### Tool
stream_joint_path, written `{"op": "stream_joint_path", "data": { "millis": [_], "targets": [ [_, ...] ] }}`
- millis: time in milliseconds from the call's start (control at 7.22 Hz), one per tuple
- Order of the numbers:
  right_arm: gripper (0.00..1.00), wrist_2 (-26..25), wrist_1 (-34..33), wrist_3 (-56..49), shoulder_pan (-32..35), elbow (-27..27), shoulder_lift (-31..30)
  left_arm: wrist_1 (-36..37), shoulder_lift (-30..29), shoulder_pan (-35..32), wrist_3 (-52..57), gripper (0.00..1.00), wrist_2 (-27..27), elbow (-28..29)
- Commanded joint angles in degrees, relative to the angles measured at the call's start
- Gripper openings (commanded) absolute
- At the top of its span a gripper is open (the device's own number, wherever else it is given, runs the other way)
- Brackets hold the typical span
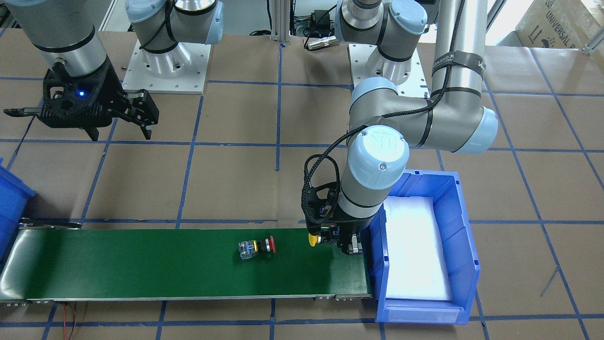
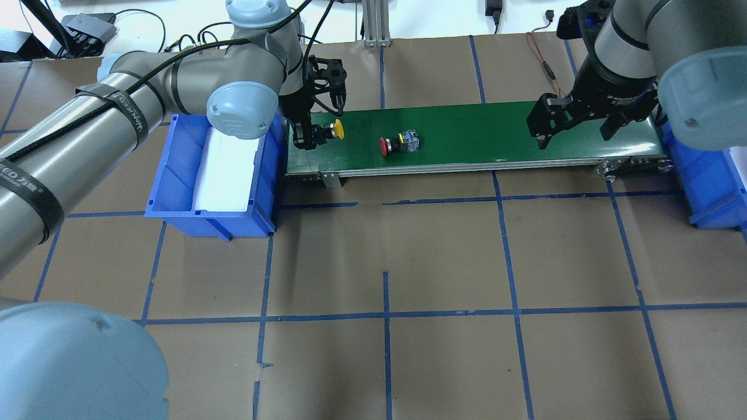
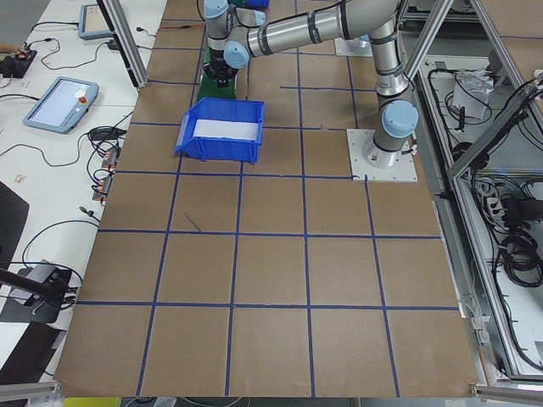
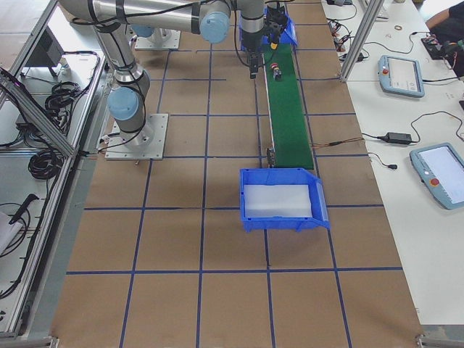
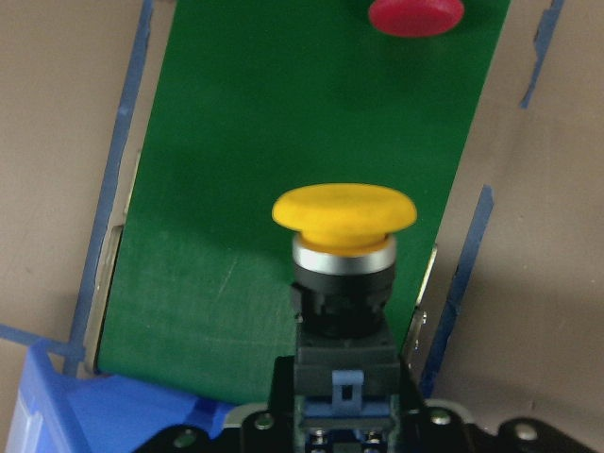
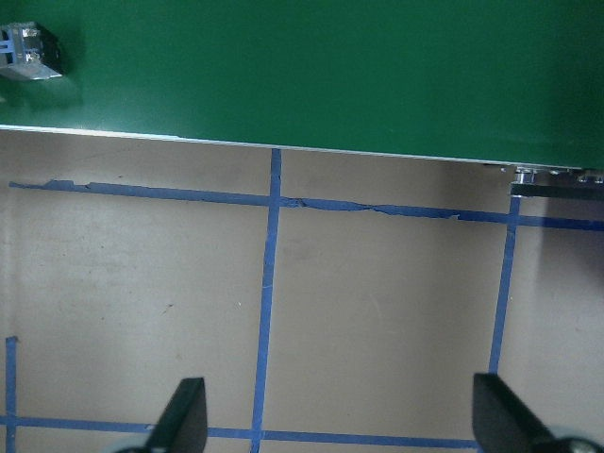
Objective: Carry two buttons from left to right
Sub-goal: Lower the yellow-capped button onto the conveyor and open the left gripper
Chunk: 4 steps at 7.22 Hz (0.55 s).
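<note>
My left gripper (image 1: 336,241) is shut on the yellow button (image 1: 312,240) by its grey block and holds it sideways just over the left end of the green belt (image 1: 141,264). The overhead view shows the same gripper (image 2: 309,135) and yellow button (image 2: 336,129). In the left wrist view the yellow cap (image 5: 344,211) points along the belt. The red button (image 1: 264,246) lies on its side on the belt further along, also in the overhead view (image 2: 392,144). My right gripper (image 2: 575,137) is open and empty, hanging near the belt's right end.
A blue bin (image 2: 175,175) with white foam stands at the belt's left end, close behind my left gripper. A second blue bin (image 2: 712,181) stands at the belt's right end. The brown table (image 2: 385,245) carries blue tape lines.
</note>
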Motion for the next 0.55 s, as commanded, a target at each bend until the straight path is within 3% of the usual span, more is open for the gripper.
{"op": "stream_joint_path", "data": {
  "millis": [0, 415],
  "targets": [
    [1.0, -0.12, -0.03, -0.08, 0.0, 0.02, 0.18, 0.34, -1.03, 0.0, -1.65, 0.32, 0.06, -1.85],
    [1.0, -0.12, 0.05, -0.08, -0.35, -0.24, 0.26, 3.93, -1.38, 0.17, -2.12, 0.32, 0.07, -1.61]
  ]
}}
